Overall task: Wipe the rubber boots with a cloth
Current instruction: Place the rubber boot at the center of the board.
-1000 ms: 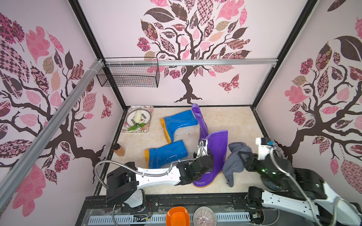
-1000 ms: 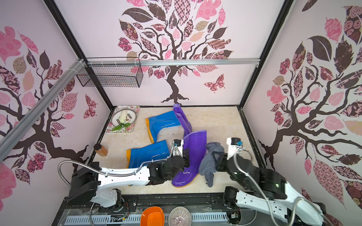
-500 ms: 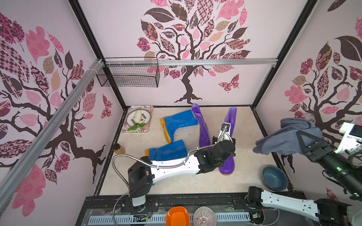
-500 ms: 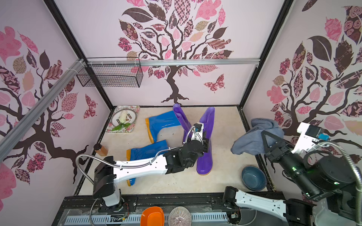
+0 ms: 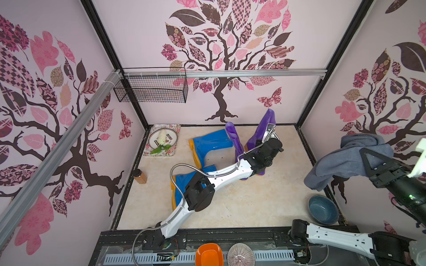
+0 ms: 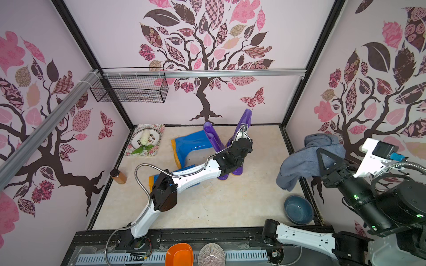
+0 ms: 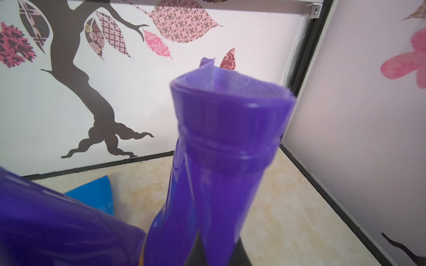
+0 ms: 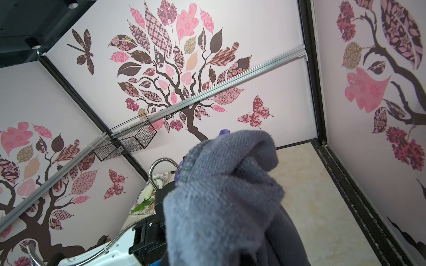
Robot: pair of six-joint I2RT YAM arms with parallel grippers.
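right tool (image 5: pixel 362 152) pinching cloth (image 5: pixel 341 161) aloft, well apart from lifted purple boot (image 5: pixel 265 125) pinched by left tool (image 7: pixel 216 253)

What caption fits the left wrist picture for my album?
Left gripper grips a purple boot by its shaft, another purple boot and a blue boot nearby.

One purple boot (image 5: pixel 265 125) standing, another held up; two blue boots (image 5: pixel 212 142) lying flat; grey cloth (image 5: pixel 345 159) bunched, aloft.
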